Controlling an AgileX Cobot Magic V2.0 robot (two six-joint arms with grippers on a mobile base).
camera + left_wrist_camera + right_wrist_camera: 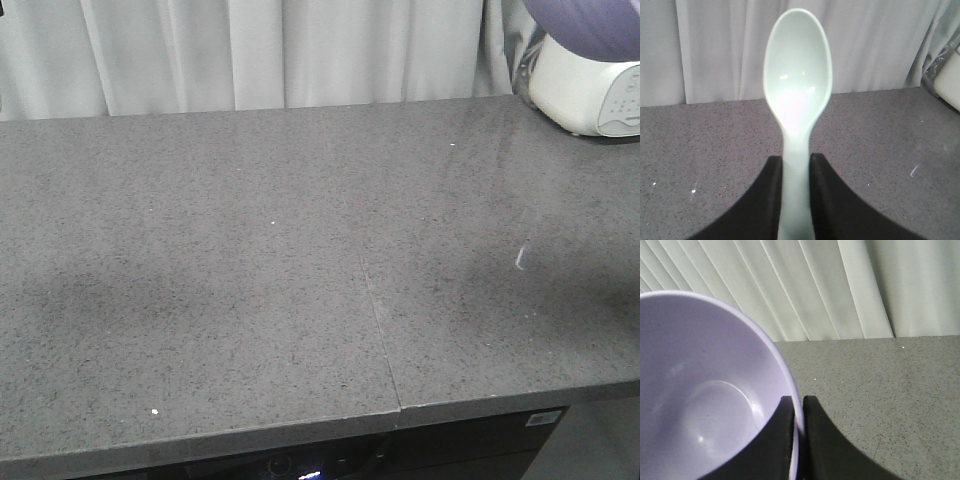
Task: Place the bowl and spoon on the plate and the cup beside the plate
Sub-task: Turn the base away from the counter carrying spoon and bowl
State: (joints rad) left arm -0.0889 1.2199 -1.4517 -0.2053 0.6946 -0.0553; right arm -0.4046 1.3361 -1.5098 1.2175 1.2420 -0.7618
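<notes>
Left hand is pinching the smooth mint spoon by its rounded handle, the oval scoop pointing up, held above the speckled gray stone tabletop. I'm seeing a seam running to the front edge. Right hand is clamping the glossy lavender bowl by its thin rim, off the surface, with the pleated curtain behind.

This looks to me like a kitchen-style setup staged indoors. I work over a long grey speckled stone-look desk with a seam across it, a white appliance at its far right corner and a dark unit under its front edge. Pleated white curtains close off the back, and I hold tableware: a plastic spoon in my left jaws, a bowl in my right jaws.
</notes>
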